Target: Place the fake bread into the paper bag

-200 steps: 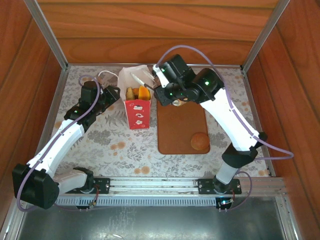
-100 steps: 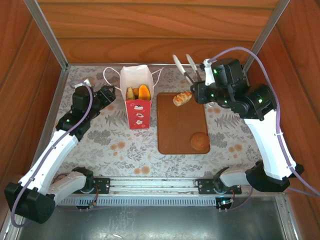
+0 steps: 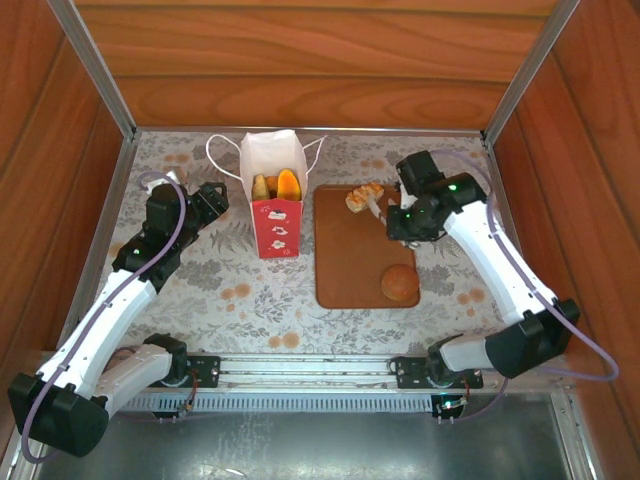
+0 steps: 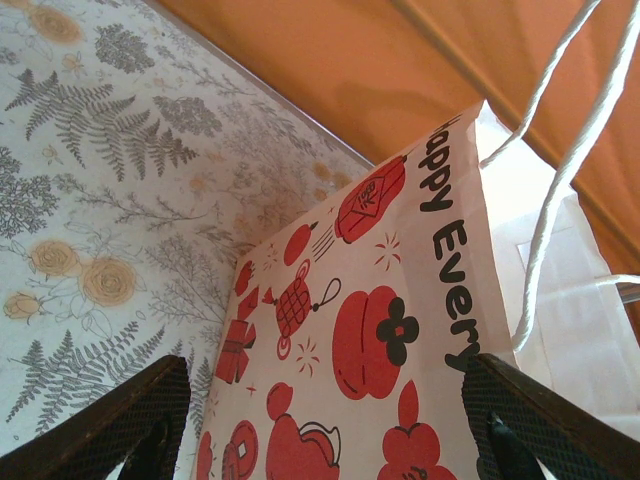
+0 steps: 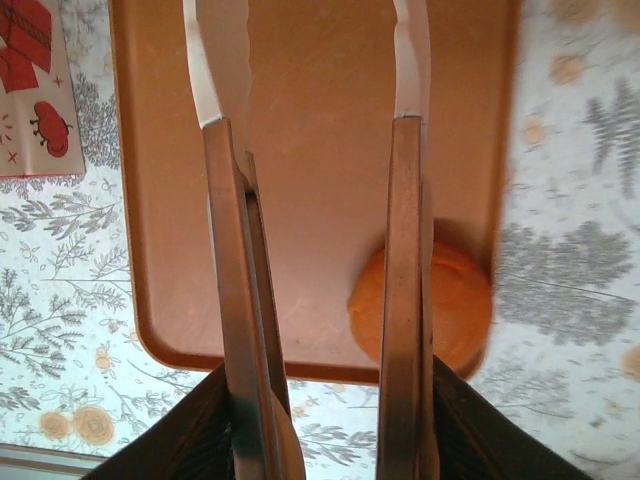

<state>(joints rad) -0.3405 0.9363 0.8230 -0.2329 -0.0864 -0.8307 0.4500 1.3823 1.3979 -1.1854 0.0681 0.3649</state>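
On the floral counter (image 3: pixel 230 290), hemmed by wood walls: a smooth brown tray (image 3: pixel 345 280) with a croissant (image 3: pixel 364 196) at its far edge and a round bun (image 3: pixel 400 284) at its near right corner. Left of it, an upright bag (image 3: pixel 275 228) holding more bread (image 3: pixel 276 186). Right claw (image 3: pixel 390 215) clamped on metal tongs (image 5: pixel 232 300), parted over the tray. Left claw (image 4: pixel 330 420) spread wide, empty, just beside the bag's printed side.

Paper bag (image 3: pixel 274 205) is standing on the counter (image 3: pixel 220 290), just right of the left pincer (image 3: pixel 213 196), with fake bread (image 3: pixel 279 185) sitting inside. Tray (image 3: pixel 345 270) is lying right of the bag, under the right pincer (image 3: pixel 398 216). Tongs (image 5: pixel 228 250) are sitting in that pincer, reaching over the tray. A pastry (image 3: pixel 364 196) is lying on the tray's far end, just left of that pincer. A round bun (image 3: pixel 400 284) is sitting at the tray's near right corner, nearer the arm bases than that pincer.
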